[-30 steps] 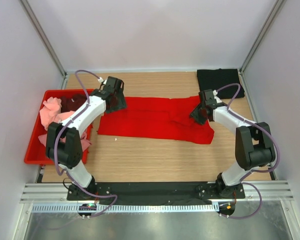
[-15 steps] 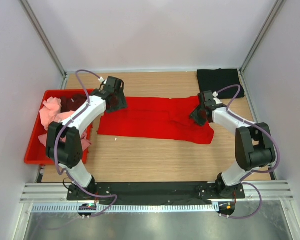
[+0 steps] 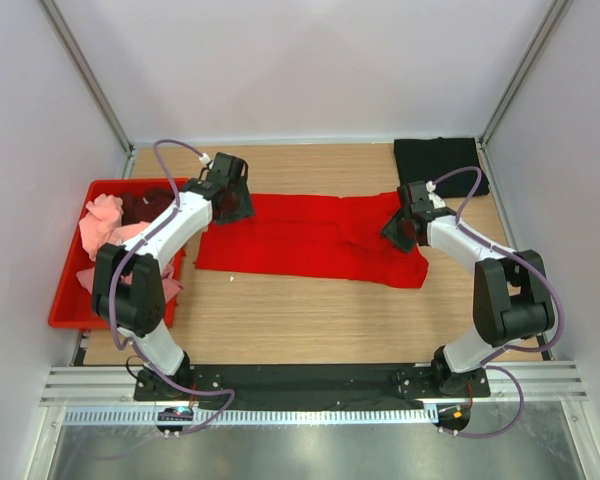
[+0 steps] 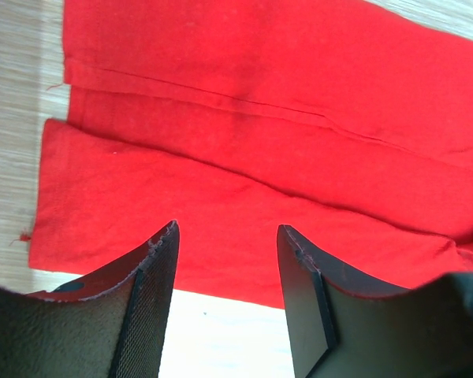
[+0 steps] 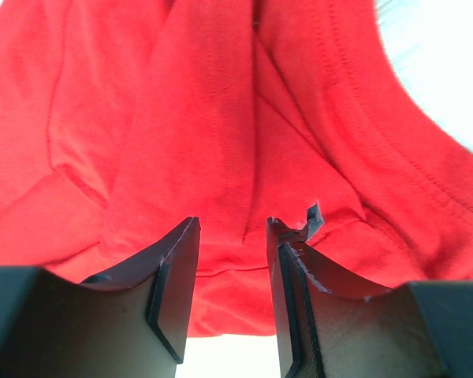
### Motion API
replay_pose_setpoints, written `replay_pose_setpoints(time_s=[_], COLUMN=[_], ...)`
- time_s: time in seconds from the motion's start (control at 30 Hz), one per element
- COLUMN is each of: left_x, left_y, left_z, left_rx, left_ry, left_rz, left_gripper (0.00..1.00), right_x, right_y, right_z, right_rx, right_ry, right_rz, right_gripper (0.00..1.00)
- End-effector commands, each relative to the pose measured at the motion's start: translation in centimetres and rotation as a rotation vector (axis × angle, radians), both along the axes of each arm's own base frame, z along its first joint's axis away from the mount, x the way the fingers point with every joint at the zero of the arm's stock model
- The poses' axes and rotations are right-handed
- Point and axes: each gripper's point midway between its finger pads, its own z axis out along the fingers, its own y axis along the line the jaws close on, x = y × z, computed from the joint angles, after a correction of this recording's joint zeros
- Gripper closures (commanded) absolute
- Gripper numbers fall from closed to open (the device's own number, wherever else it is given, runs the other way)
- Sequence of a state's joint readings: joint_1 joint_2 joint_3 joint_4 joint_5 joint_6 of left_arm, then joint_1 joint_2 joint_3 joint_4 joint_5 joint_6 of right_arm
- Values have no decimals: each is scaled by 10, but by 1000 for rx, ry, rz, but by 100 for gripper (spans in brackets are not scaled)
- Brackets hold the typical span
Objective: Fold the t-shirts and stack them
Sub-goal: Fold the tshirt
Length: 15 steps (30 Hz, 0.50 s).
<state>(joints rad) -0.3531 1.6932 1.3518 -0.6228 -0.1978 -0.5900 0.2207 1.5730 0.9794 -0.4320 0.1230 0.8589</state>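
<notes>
A light wooden table (image 3: pixel 310 320) sits between plain white walls (image 3: pixel 310 70) (aluminium posts (image 3: pixel 85 70) at the far corners). A ribbed metal rail (image 3: pixel 540 385) runs along its near edge

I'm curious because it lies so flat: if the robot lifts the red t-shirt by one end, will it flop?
Probably yes: the red t-shirt is thin cloth, already bunched into soft folds at its right end. It likely is light, and a push would probably wrinkle it, not slide it whole.
</notes>
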Motion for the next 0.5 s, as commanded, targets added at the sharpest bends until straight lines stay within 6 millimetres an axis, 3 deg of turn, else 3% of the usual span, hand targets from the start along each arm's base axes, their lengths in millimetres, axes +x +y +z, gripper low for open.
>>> replay_pose_setpoints(time_s=[0.0, 0.13, 0.47], left_x=[10, 10, 9], left_y=[-9, -8, -6], left_z=[12, 15, 10], left_rx=[-45, -48, -35], left_ry=[-47, -55, -47], left_rz=[-25, -19, -10], left_gripper=[46, 47, 48], right_x=[11, 11, 14], right_y=[12, 13, 16], right_z=[13, -3, -13], right_rx=[38, 43, 49], right_ry=[-81, -57, -22], right_rz=[33, 29, 12], right_gripper=[53, 53, 53])
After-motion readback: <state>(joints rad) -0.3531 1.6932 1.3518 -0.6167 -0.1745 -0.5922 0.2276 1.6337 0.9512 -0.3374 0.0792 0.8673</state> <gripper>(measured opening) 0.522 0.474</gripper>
